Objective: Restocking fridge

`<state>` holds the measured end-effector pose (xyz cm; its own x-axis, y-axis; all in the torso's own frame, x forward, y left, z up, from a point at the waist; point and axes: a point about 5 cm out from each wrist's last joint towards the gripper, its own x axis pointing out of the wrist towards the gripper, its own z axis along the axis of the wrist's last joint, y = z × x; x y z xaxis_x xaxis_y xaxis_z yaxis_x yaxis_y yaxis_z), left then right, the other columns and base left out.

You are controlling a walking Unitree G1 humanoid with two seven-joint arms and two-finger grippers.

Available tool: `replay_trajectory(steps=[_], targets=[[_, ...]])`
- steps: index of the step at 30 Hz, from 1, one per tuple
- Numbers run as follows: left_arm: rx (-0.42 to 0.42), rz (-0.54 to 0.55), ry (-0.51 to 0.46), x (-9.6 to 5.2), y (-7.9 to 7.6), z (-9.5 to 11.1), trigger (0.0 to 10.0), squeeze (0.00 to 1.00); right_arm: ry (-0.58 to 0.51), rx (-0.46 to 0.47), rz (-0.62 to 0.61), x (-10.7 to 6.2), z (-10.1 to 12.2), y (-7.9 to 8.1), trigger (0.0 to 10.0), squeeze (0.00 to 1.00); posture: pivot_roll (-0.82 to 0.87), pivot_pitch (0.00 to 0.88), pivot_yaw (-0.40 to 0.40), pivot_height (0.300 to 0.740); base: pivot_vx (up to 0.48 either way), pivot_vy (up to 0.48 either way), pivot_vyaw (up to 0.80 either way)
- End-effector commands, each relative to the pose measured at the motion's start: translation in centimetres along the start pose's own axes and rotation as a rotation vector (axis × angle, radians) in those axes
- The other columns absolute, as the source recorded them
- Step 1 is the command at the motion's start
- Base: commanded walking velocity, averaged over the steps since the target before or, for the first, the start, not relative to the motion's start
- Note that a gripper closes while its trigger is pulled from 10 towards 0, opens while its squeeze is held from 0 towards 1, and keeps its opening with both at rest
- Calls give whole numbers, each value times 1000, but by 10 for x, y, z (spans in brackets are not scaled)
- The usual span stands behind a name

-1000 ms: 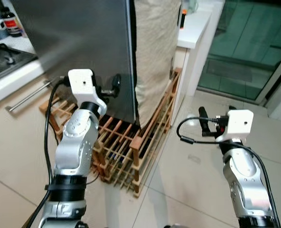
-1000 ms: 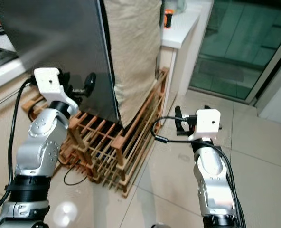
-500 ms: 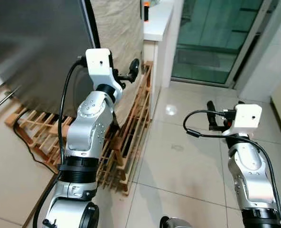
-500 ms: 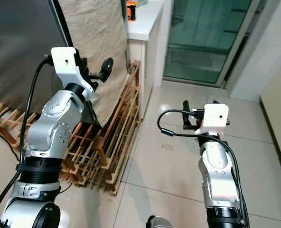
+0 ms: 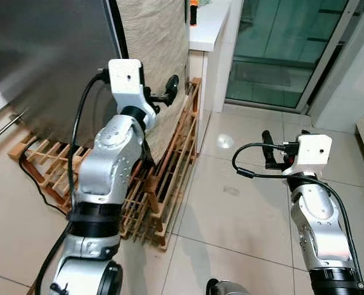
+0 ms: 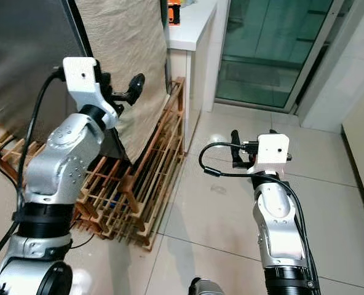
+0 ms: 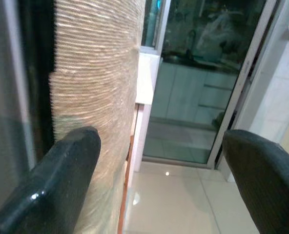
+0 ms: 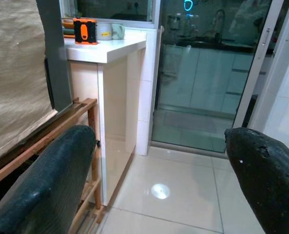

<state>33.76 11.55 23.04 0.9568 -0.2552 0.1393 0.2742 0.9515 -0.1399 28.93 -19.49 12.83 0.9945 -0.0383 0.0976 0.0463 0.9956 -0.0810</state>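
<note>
Beside the upright steel fridge [image 5: 47, 55], left gripper [image 5: 170, 88] and right gripper [image 5: 269, 147] hold fingers spread, empty.

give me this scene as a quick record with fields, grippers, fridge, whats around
left gripper: raised, fingers open, beside the beige cloth, holding nothing
right gripper: held out over the tiled floor, fingers open, holding nothing
fridge: grey steel door, closed side facing the robot
under the fridge: wooden slatted rack
beyond: white counter with an orange object, glass sliding door
</note>
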Motion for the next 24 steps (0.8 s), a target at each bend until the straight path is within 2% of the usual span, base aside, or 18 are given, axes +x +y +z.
replay_trajectory(steps=[1, 3, 8, 13, 24], targets=[[8, -4, 7, -7, 6, 3, 10000, 0, -3, -15, 5, 1, 0, -1, 10000, 0, -97, 9, 32, 740, 0, 0, 0], [48, -56, 43, -16, 3, -2, 10000, 0, 13, -14, 8, 0, -4, -2, 10000, 0, -79, 9, 22, 740, 0, 0, 0], [37, -25, 50, -18, 6, -6, 10000, 0, 20, -16, 32, 3, -7, 3, 10000, 0, -65, 2, 11, 740, 0, 0, 0], [13, -25, 53, -14, 0, -9, 10000, 0, 15, -16, 41, 7, -6, 5, 10000, 0, -69, 0, 10, 740, 0, 0, 0], [-15, -20, 69, -7, -3, -16, 10000, 0, 9, -21, 31, 6, -7, 2, 10000, 0, -91, 0, 19, 740, 0, 0, 0]])
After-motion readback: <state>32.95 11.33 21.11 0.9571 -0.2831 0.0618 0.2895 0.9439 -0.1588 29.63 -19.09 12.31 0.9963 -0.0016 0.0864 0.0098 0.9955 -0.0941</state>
